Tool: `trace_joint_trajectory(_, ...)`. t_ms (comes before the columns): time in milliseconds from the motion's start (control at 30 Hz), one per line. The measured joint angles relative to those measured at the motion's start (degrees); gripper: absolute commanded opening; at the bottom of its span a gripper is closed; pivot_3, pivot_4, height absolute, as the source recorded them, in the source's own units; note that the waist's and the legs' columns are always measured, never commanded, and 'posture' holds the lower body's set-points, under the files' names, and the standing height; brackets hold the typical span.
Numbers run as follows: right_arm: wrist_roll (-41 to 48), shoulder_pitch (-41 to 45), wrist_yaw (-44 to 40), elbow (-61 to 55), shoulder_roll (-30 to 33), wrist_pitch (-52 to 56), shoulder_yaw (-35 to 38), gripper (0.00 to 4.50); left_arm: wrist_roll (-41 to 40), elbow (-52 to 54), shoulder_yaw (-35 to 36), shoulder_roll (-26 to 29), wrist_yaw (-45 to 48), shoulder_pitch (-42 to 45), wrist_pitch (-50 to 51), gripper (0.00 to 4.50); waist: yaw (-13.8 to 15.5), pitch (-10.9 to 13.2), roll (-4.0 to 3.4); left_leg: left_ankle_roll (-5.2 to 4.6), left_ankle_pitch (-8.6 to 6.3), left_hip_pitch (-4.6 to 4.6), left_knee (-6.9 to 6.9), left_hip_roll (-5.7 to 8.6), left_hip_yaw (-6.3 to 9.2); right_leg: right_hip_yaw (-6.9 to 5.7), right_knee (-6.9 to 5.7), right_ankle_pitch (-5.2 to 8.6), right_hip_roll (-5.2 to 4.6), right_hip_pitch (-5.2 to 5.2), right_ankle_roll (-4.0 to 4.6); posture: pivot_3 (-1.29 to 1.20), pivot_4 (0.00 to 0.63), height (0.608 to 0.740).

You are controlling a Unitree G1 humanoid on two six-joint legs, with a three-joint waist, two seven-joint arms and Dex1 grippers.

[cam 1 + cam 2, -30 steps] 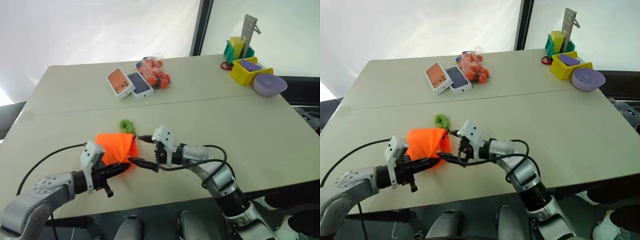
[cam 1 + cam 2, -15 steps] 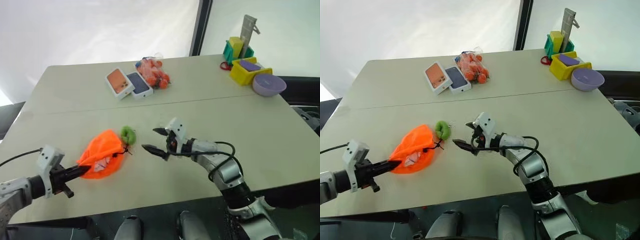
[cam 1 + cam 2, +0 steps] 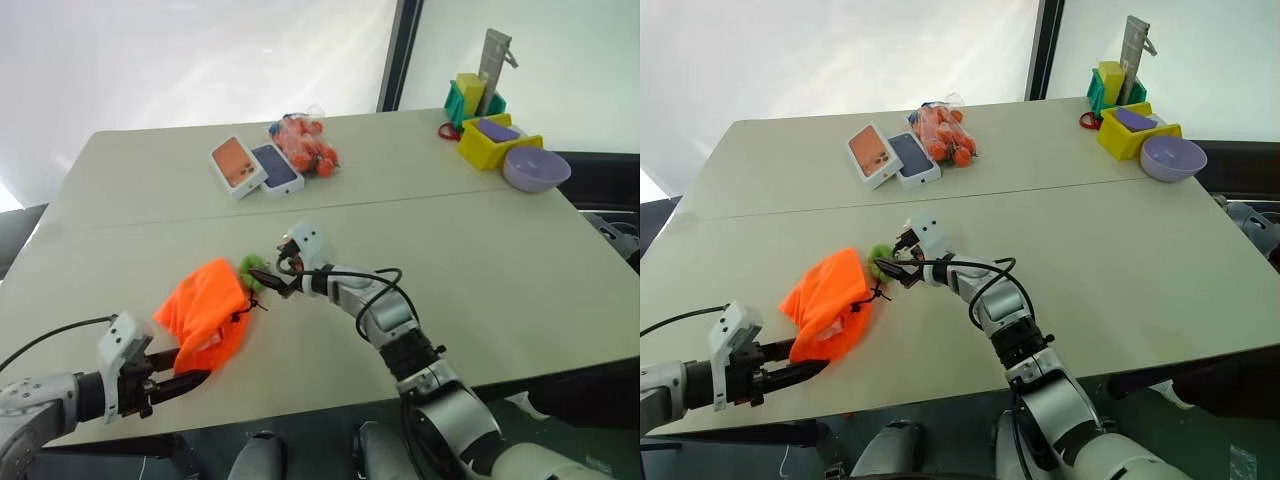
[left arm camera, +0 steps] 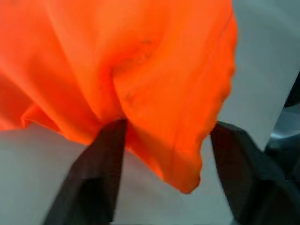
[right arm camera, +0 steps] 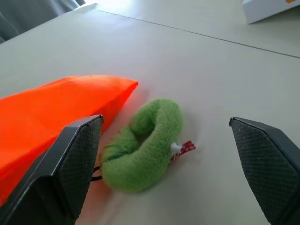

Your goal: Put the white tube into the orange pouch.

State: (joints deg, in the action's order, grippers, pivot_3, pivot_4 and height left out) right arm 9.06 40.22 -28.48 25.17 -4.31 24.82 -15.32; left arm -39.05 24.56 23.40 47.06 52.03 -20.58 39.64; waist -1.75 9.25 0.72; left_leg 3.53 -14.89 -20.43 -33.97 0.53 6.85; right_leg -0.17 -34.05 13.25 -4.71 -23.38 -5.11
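With both pincers open, the left pincer (image 3: pixel 186 379) at the near edge of the orange pouch (image 3: pixel 205 310) on the near-left surface and the right pincer (image 3: pixel 268 283) astride its green ring (image 5: pixel 145 140), a tug could tip it over, and you cannot tell whether the white tube is inside.

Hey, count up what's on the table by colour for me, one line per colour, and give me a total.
Orange: 3, the orange pouch, the bag of orange balls, the orange-faced box
Green: 2, the green ring, the green bin
Yellow: 2, the yellow bin, the yellow block
Purple: 2, the purple bowl, the purple block
Dark blue: 1, the dark box
Red: 1, the red-handled item
Grey: 1, the grey tool
Total: 12
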Motion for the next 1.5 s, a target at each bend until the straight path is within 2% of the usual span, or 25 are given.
trace_joint_trajectory(67, -1.58, 1.29, 0.46, 3.31, -1.09, -0.46, -0.54, 4.5, -1.47, -0.17, 1.98, -0.45, -0.54, 0.73, 0.48, 3.51, -0.62, -0.01, 0.01, -0.01, 0.0, 0.02, 0.0, -0.02, 0.0, 0.0, -0.03, -0.01, 0.02, 0.01, 0.02, 0.0, 0.15, 0.74)
trace_joint_trajectory(167, -2.61, 1.66, 0.53, 6.44, -1.97, -1.14, -1.0, 3.62, -2.97, -0.26, 3.69, -1.11, -1.27, 1.18, 1.4, 3.57, -0.98, 0.0, -0.01, -0.01, 0.0, 0.03, 0.03, -0.05, -0.01, 0.0, -0.04, -0.01, 0.06, -0.01, 0.02, 0.0, 0.15, 0.74)
trace_joint_trajectory(400, -4.41, 1.84, -0.54, 7.04, -1.8, -1.32, -1.33, 0.05, -5.4, -1.08, 6.71, -2.18, -2.75, 1.92, 2.56, 3.57, -1.09, 0.0, 0.0, -0.01, 0.0, 0.05, 0.02, -0.09, 0.0, 0.0, -0.06, -0.02, 0.1, 0.01, 0.03, 0.0, 0.15, 0.74)
trace_joint_trajectory(767, -3.76, -3.36, -0.95, -1.08, 1.55, 0.25, 0.67, 0.05, -5.45, -4.02, 6.78, -4.56, -5.83, 7.81, 2.17, 3.57, -0.75, -0.01, 0.02, 0.0, 0.01, 0.03, 0.01, -0.09, 0.0, 0.01, -0.04, -0.04, 0.1, 0.03, 0.05, 0.0, 0.15, 0.74)
trace_joint_trajectory(1000, 1.06, -13.08, -2.38, -19.24, 9.02, 5.49, 6.61, 0.05, -5.35, -4.91, 5.9, -6.59, -7.99, 12.16, 1.34, 3.57, -0.68, -0.02, 0.04, 0.0, 0.01, 0.04, 0.0, -0.09, 0.0, 0.0, -0.05, 0.01, 0.11, 0.04, -0.04, 0.0, 0.15, 0.74)
trace_joint_trajectory(1167, 5.24, -17.5, -3.56, -28.62, 13.1, 9.46, 10.3, 0.05, -5.22, -5.19, 1.32, -7.12, -8.4, 15.93, 1.3, 3.57, -0.74, -0.07, 0.11, 0.0, 0.01, 0.06, -0.01, -0.09, -0.01, 0.0, -0.06, 0.08, 0.11, 0.06, -0.15, 0.0, 0.15, 0.74)
trace_joint_trajectory(1267, 6.92, -17.74, -3.58, -31.27, 14.09, 10.66, 11.35, 0.0, -5.59, -6.21, -1.61, -7.43, -7.89, 20.25, 1.61, 4.42, -0.64, -0.13, 0.21, -0.01, 0.01, 0.06, -0.03, -0.09, -0.01, 0.0, -0.06, 0.08, 0.12, 0.07, -0.14, 0.0, 0.15, 0.74)
trace_joint_trajectory(1400, 7.54, -17.65, -3.33, -31.7, 13.94, 11.08, 10.93, 0.0, -5.51, -8.97, -6.81, -8.1, -6.31, 29.4, 1.96, 4.47, -0.54, -0.16, 0.25, -0.01, 0.02, 0.06, -0.09, -0.07, -0.01, 0.0, -0.04, 0.07, 0.12, 0.14, -0.14, 0.0, 0.15, 0.74)
trace_joint_trajectory(1500, 7.53, -17.55, -2.58, -31.64, 13.43, 11.01, 10.41, 0.0, -2.16, -11.95, -12.59, -9.93, -5.87, 35.6, 0.34, 4.47, -0.5, -0.19, 0.28, 0.0, 0.02, 0.04, -0.14, -0.05, -0.02, 0.0, -0.03, -0.07, 0.12, 0.18, 0.04, 0.0, 0.15, 0.74)
